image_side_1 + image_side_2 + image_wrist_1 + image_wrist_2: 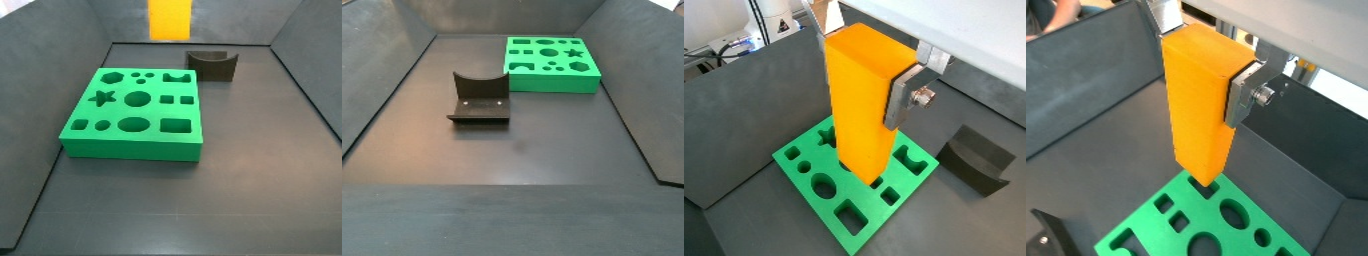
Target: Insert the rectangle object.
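Note:
My gripper point(865, 60) is shut on the rectangle object point(858, 110), a tall orange-yellow block held upright by its upper end. One silver finger point(905, 95) presses its side, and the other shows at its far top edge. The same grip shows in a wrist view point(1204, 60), with the block point(1197, 110) hanging above the green board point(1200, 225), clear of it. In a side view only the block's lower end point(170, 18) shows, high above the far side of the board point(134, 110). The board has several shape holes. The gripper is out of view in both side views.
The dark fixture point(478, 98) stands on the grey floor beside the board point(549, 62); it also shows in a side view point(211, 63) and a wrist view point(978, 160). Sloping grey walls enclose the floor on all sides.

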Controlling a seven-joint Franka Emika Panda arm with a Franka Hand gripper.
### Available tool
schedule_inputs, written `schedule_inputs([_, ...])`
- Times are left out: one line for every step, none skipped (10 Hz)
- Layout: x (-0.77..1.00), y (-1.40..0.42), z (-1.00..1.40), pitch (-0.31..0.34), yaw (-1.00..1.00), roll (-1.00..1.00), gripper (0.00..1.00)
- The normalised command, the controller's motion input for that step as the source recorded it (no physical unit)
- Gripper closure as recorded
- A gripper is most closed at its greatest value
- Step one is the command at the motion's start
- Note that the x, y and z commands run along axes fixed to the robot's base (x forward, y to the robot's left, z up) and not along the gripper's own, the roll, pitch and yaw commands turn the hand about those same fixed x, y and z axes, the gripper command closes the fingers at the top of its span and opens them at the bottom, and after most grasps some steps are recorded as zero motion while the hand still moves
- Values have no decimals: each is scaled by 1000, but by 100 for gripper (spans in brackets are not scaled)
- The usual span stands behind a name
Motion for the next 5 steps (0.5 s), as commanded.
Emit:
schedule_inputs([89, -266, -1000, -10, 0, 39, 100])
schedule_inputs([83, -269, -1000, -10, 0, 37, 100])
schedule_inputs([83, -257, -1000, -11, 0, 43, 100])
schedule_inputs([123, -129, -1000, 0, 0, 36, 100])
schedule_inputs([140, 0, -1000, 0, 14, 43, 100])
